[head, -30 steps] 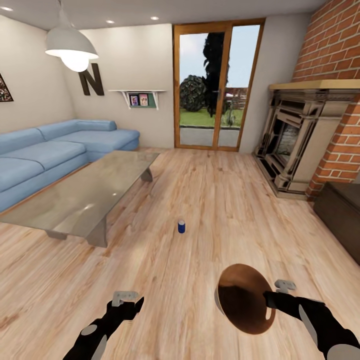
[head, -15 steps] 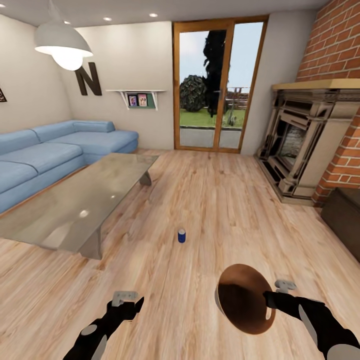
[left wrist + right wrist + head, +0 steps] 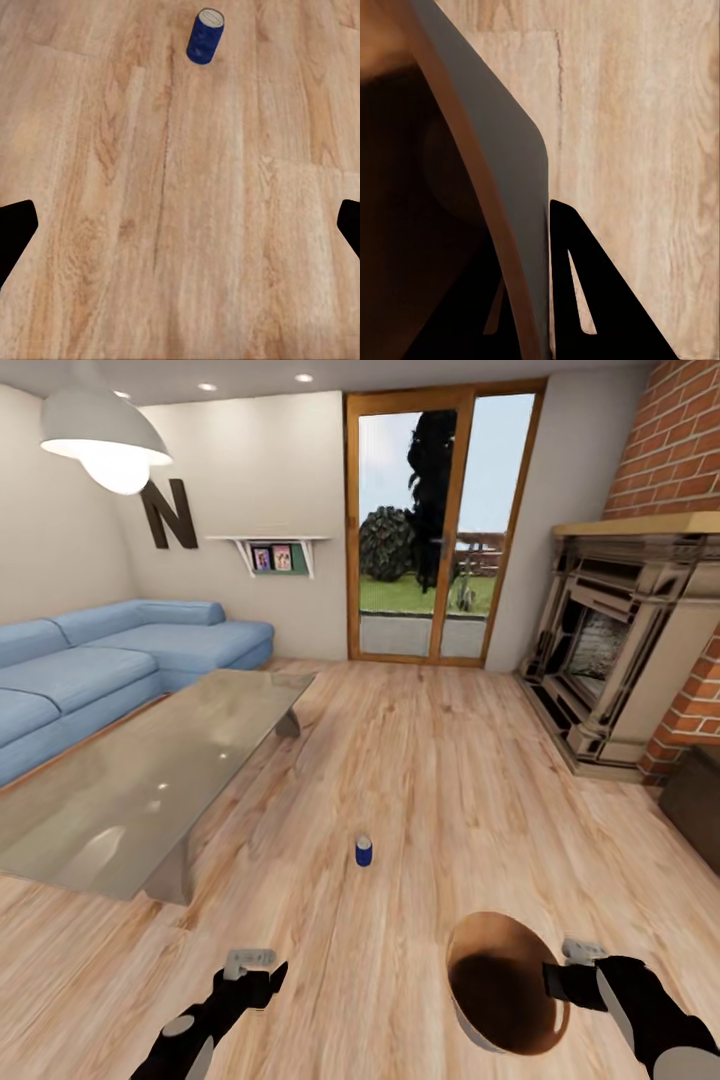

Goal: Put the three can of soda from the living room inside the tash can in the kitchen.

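One can of soda (image 3: 364,851) stands upright on the wood floor (image 3: 420,780), well ahead of both arms and near the end of the glass coffee table (image 3: 150,780). It reads blue with a silver top (not orange). Judged light, rigid and smooth-walled, so likely to tip or roll if nudged; best taken across the middle of its side wall, from above or level.

Left gripper (image 3: 250,963) hovers low over bare floor, jaws wide apart and empty; the wrist camera shows the can (image 3: 205,35) straight ahead between the finger lines, not yet reached.

Right gripper (image 3: 572,972) is clamped on the rim of the tash can (image 3: 500,985), one finger (image 3: 585,285) outside the pale wall (image 3: 510,180), the other inside. Bin tilts mouth-up toward the camera, brown interior apparently empty.
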